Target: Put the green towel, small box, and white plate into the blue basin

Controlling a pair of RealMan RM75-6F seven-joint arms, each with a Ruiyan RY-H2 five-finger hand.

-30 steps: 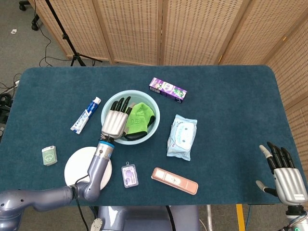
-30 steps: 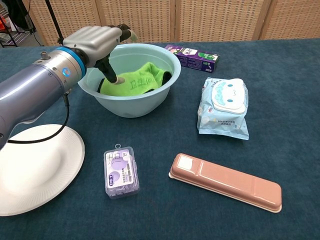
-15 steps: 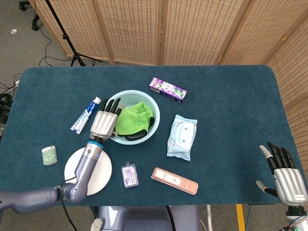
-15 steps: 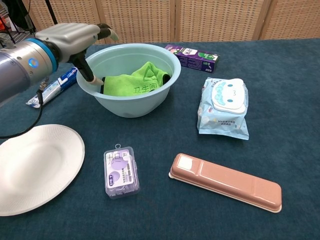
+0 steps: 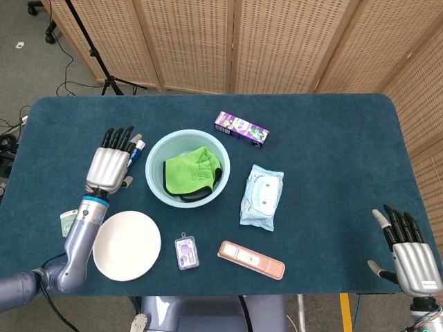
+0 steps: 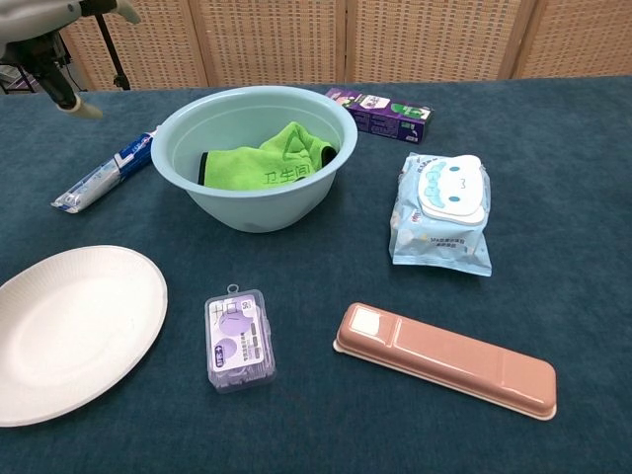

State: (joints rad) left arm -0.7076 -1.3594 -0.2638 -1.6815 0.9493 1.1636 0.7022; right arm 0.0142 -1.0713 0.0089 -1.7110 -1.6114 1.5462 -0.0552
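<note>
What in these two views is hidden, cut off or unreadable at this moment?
- Toothpaste tube: head view, mostly covered by the left hand.
- Left hand: chest view, cropped by the top-left corner.
- White plate: chest view, cut by the left edge.
- Green-and-white small box: head view, partly behind the left arm; absent from the chest view.
- Right hand: head view only.

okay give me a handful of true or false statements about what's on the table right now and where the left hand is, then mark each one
1. The green towel lies in the blue basin. True.
2. The white plate is inside the basin. False: it sits on the table, outside it.
3. The left hand holds the toothpaste tube. False: it holds nothing, fingers apart.
4. The purple small box lies on the table near the plate. True.
5. The right hand grips the wipes pack. False: it is far off, empty.
</note>
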